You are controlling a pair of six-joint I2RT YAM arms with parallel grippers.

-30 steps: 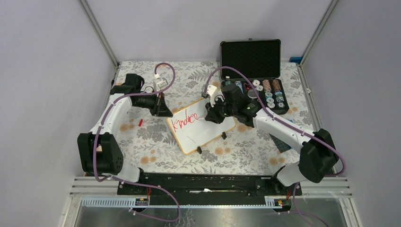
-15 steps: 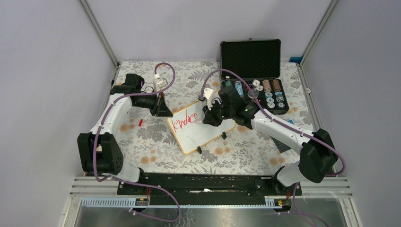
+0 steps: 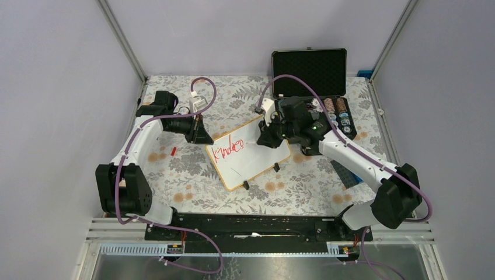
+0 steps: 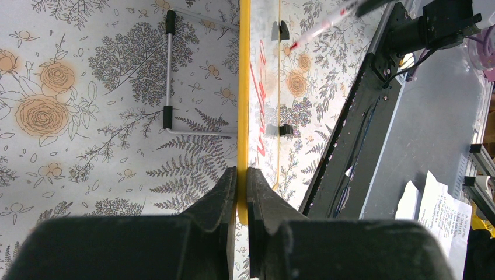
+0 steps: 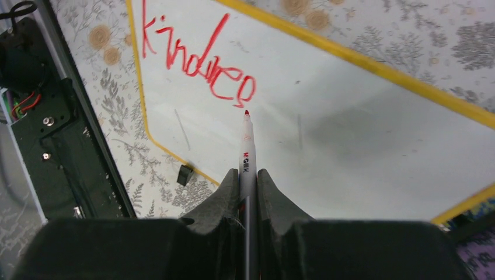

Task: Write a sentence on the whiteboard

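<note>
The whiteboard lies slanted on the table's middle, with one line of the sentence in red along its left end. My left gripper is shut on the board's left rim, its jaws pinching the yellow edge. My right gripper hangs over the board's far right part, shut on a red-tipped marker. In the right wrist view the lettering reads about "kindnes". The marker's tip sits just past the last letter. Whether it touches the surface I cannot tell.
An open black case with rows of chips stands at the back right, close behind my right arm. A small red piece lies left of the board. Black feet stick out at the board's near edge.
My right gripper dipped left over the lettering, then swung back right and toward the far edge with the marker. The left gripper and the board have stayed put.
</note>
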